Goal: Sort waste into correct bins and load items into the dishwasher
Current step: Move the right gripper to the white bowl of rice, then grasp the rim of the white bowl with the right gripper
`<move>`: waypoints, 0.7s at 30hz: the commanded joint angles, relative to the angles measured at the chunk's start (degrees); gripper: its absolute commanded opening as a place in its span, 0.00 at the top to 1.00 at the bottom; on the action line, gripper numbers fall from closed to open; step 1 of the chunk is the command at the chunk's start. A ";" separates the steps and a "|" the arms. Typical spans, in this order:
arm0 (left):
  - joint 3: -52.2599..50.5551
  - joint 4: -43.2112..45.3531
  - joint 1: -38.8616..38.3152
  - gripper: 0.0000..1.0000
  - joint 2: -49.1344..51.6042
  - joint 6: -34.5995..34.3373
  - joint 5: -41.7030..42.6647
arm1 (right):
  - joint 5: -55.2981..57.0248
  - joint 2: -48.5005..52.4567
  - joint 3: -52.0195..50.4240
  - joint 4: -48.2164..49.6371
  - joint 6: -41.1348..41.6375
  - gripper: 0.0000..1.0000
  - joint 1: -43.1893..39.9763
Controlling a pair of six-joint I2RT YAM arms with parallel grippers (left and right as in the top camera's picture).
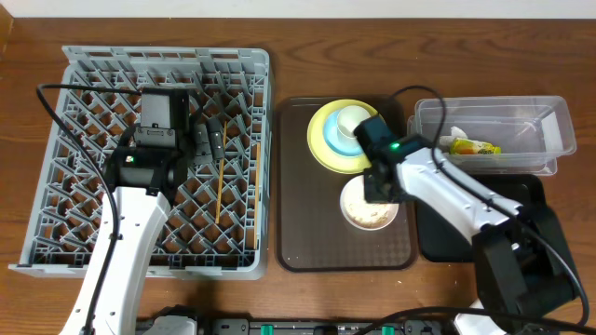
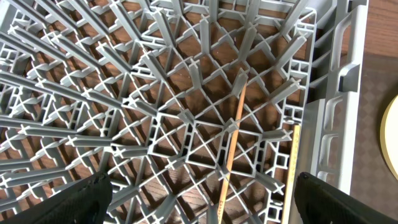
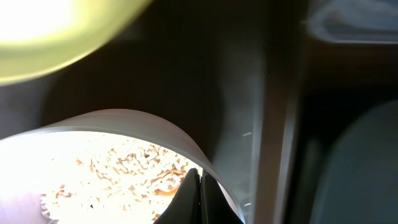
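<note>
From overhead, we see the grey dish rack (image 1: 56, 186) filling the 9 o'clock side of the worktop (image 1: 28, 28). The left claw (image 1: 207, 140) hangs over the rack's middle, spread wide and empty. One chopstick (image 1: 220, 191) lies flat on the lattice at 6 o'clock of it, so we judge that the chopstick needs no more handling.

On the brown tray (image 1: 298, 233) at centre, the yellow plate (image 1: 319, 154) carries the light blue bowl (image 1: 333, 140) and the small white cup (image 1: 352, 119), stacked and not yet racked. The white bowl (image 1: 368, 212) sits at 6 o'clock of that stack, with the right claw (image 1: 377, 186) at its rim. At 2 o'clock the clear tub (image 1: 549, 121) holds the wrapper (image 1: 473, 146), and the black tray (image 1: 438, 244) lies at 4 o'clock.

In the left wrist view, the fingers (image 2: 81, 199) stand far apart in the bottom corners, gripping nothing. A second chopstick (image 2: 291, 162) rests along the rack wall at 3 o'clock.

In the right wrist view, the claw is pinched fully together at the bowl's rim, just above the rice crumbs (image 3: 112, 168). We cannot tell whether it grips the rim. We judge it is there because the crumbs must go to a bin before the bowl is racked.
</note>
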 commanded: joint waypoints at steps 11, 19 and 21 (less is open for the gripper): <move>0.24 0.00 0.24 0.06 -0.09 -0.07 -0.72 | -15.61 -7.74 2.67 -3.50 -13.33 0.78 -4.00; 0.22 0.00 0.24 0.06 -0.09 -0.07 -0.72 | -15.85 -12.46 2.36 -6.64 -17.22 0.66 3.04; 0.22 0.00 0.24 0.06 -0.09 -0.07 -0.72 | -13.57 -11.93 1.68 -5.92 -17.22 0.64 5.22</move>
